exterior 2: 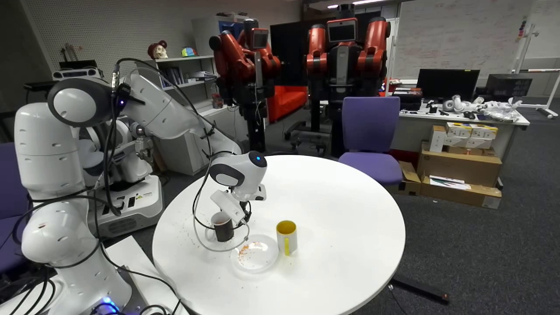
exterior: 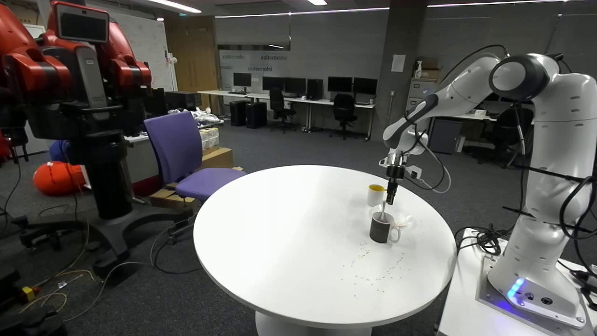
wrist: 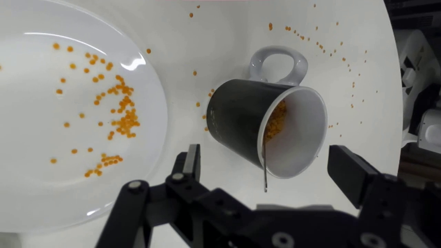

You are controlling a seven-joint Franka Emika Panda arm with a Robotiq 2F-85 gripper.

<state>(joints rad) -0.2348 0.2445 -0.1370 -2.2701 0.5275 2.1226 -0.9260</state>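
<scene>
In the wrist view we see the claw [wrist: 266, 160] spread wide and empty, a thin utensil [wrist: 265, 170] in the gap between its jaws, leaning over the six o'clock rim of the dark mug [wrist: 241, 112] on the surface [wrist: 227, 34], with the plate [wrist: 151, 103] at the mug's nine o'clock. We'd worry that an off-centre descent or sideways nudge could knock the utensil or tip the mug, scattering its orange grains [wrist: 276, 121].

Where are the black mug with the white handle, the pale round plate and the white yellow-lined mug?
Black mug [wrist: 237, 117]: wrist view, on its dark outer wall.
Pale round plate [wrist: 153, 106]: wrist view, on its bare rim.
White yellow-lined mug [exterior 2: 287, 245]: an exterior view, on its yellow handle.
</scene>
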